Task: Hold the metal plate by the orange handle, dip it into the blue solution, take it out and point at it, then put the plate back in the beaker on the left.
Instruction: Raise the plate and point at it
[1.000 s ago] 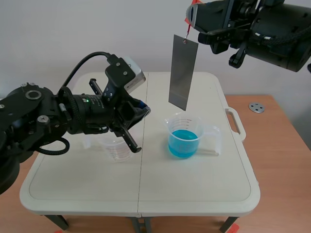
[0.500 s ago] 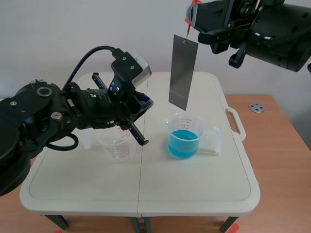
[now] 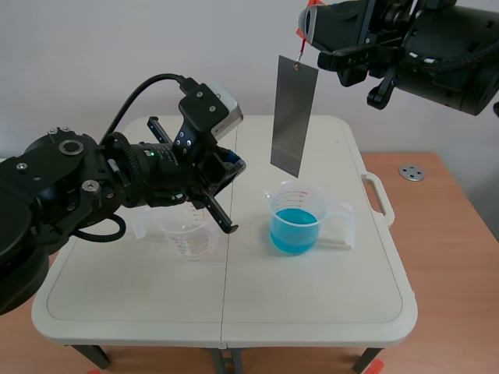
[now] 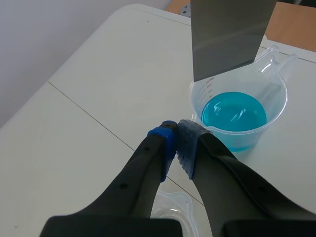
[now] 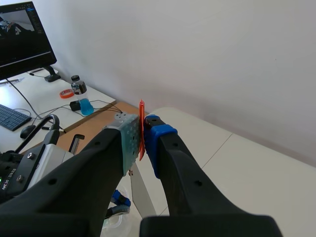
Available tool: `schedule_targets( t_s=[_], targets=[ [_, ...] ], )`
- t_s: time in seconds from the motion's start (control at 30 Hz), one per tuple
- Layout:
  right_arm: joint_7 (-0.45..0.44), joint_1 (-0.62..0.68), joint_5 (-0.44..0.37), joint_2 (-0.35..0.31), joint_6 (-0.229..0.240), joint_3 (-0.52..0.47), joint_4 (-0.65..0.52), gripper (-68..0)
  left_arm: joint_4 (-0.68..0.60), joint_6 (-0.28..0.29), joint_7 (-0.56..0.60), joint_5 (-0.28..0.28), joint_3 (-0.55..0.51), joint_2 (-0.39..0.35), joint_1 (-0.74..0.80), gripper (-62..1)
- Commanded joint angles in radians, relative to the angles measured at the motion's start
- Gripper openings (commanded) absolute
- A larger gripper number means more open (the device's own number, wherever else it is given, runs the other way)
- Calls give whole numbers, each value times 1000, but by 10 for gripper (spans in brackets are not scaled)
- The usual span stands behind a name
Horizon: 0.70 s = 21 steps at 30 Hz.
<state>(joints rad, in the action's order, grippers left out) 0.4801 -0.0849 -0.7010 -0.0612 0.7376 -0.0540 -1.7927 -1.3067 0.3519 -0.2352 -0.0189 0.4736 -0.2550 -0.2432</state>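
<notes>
Metal plate [image 3: 294, 115] is hanging above the blue solution [image 3: 294, 231], right gripper [image 5: 142, 129] clamping its orange handle [image 5: 141, 112]. Left gripper [image 4: 178, 129], fingers together, is pointing close by. I'm fearing a nudge swinging it, flinging drops if it's wet, which I can't tell.

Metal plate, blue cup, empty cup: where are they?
metal plate [image 3: 294, 117], scene view, middle of its face.
blue cup [image 3: 295, 231], scene view, its liquid-filled wall.
empty cup [image 3: 189, 238], scene view, its clear wall.

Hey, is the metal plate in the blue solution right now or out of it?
Out. The metal plate hangs above the beaker of blue solution, its lower edge clear of the rim.
</notes>
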Motion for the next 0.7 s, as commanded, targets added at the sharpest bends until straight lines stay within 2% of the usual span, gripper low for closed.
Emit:
schedule_targets(
  t_s=[0.0, 0.23, 0.37, 0.67],
  targets=[
    [-14, -15, -19, -5, 8, 2, -26, -662, -16, -2, 9, -6, -2, 5, -3, -584],
    [-14, -15, -19, -5, 8, 2, -26, -662, -50, -10, 5, -27, -29, -31, 30, -584],
    [-14, -15, -19, -5, 8, 2, -26, -662, -164, -21, 6, -72, -90, -85, 101, -584],
    [-14, -15, -19, -5, 8, 2, -26, -662, -412, -22, 32, -74, -240, -204, 354, -584]
  ],
)
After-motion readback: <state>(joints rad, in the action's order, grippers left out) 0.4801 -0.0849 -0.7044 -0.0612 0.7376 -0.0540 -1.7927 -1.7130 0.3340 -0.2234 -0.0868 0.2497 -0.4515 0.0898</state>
